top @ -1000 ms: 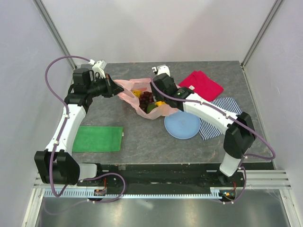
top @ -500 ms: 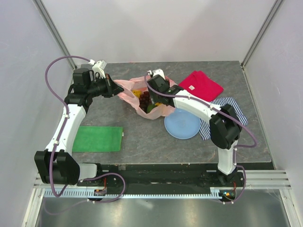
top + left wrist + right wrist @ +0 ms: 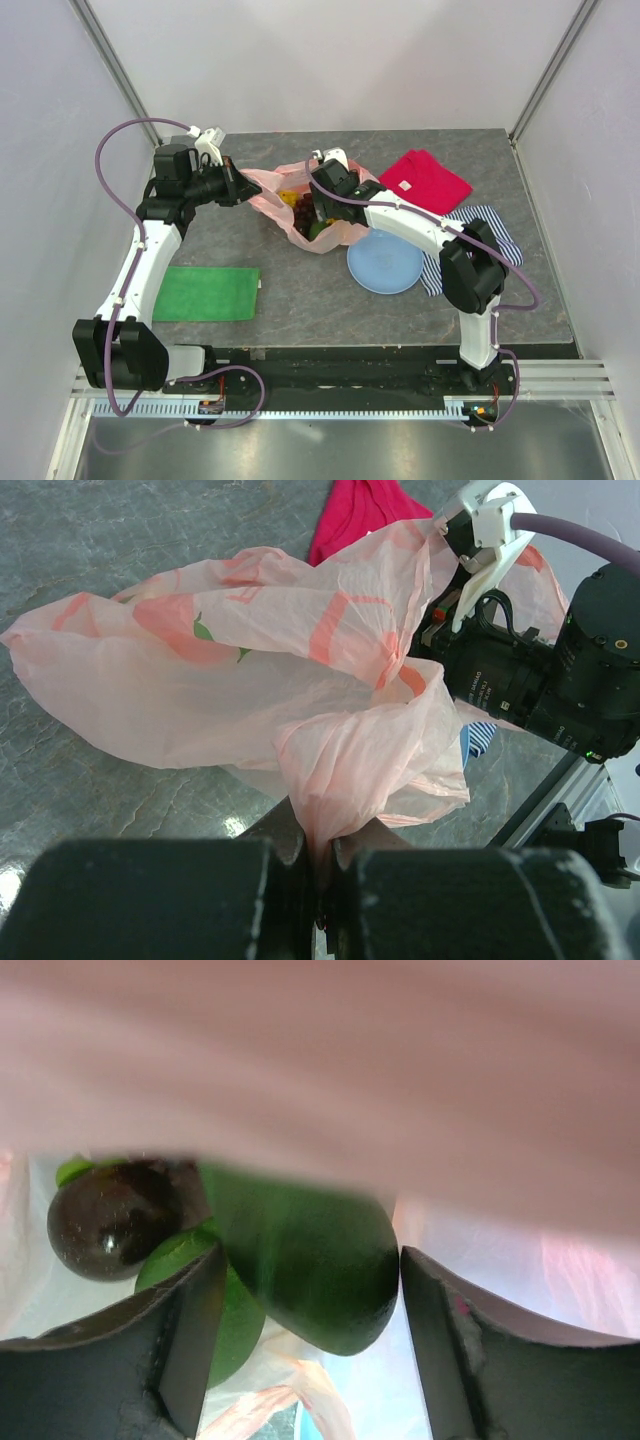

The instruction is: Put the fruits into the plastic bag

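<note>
The pink plastic bag (image 3: 262, 190) lies open at the table's middle back; it fills the left wrist view (image 3: 250, 680). My left gripper (image 3: 238, 187) (image 3: 322, 845) is shut on a bunched edge of the bag and holds it up. My right gripper (image 3: 318, 205) (image 3: 310, 1260) is inside the bag's mouth, with the green avocado (image 3: 320, 1280) between its open fingers. Under it lie the dark purple-brown fruit (image 3: 110, 1220) and the green lime (image 3: 240, 1325). The grape bunch (image 3: 305, 208) and the yellow citrus (image 3: 289, 196) show inside the bag. Blurred pink plastic hides the avocado's top.
A blue plate (image 3: 385, 265) sits right of the bag on a striped cloth (image 3: 490, 225). A red folded cloth (image 3: 425, 178) lies at the back right. A green cloth (image 3: 207, 293) lies at the front left.
My right gripper has moved down into the bag's mouth, and its elbow has swung in. The left gripper and the bag's held edge have not moved.
</note>
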Controlling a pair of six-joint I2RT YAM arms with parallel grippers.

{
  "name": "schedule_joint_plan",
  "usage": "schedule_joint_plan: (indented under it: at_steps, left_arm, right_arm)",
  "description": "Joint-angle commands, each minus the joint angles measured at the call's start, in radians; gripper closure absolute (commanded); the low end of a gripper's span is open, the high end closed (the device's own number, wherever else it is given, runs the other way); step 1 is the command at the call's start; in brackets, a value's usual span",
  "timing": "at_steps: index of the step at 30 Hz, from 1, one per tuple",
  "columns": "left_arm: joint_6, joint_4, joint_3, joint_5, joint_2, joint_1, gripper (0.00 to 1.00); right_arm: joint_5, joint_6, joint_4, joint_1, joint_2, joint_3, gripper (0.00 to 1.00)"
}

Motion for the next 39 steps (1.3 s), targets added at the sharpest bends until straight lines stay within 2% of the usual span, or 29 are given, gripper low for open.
schedule_joint_plan:
  at_steps: [1,6,12,20,24,27,32,39]
  left_arm:
    - [-0.016,0.021,0.016,0.024,-0.001,0.004,0.98]
    - [-0.015,0.022,0.018,0.024,-0.004,0.004,0.99]
    - [-0.016,0.019,0.019,0.024,-0.004,0.005,0.98]
    - [-0.016,0.021,0.018,0.026,-0.004,0.004,0.98]
    - [-0.018,0.021,0.018,0.024,0.001,0.004,0.98]
    - [-0.019,0.021,0.018,0.029,-0.001,0.004,0.99]
    - [-0.019,0.021,0.018,0.027,-0.007,0.005,0.98]
    - [-0.021,0.022,0.018,0.029,-0.006,0.004,0.98]
  right_arm:
    - [-0.022,0.011,-0.030,0.002,-0.005,0.004,0.20]
    - [-0.047,0.008,-0.026,0.000,-0.025,0.002,0.12]
    - [-0.117,-0.002,0.091,0.006,-0.150,-0.073,0.11]
    - [-0.417,0.008,0.326,0.013,-0.385,-0.199,0.13]
    - [-0.517,0.099,0.312,0.013,-0.479,-0.173,0.13]
    - [-0.466,0.126,0.280,0.013,-0.571,-0.186,0.14]
    - [-0.305,0.139,0.113,0.003,-0.677,-0.240,0.18]
    - [-0.297,0.206,0.074,-0.001,-0.732,-0.367,0.21]
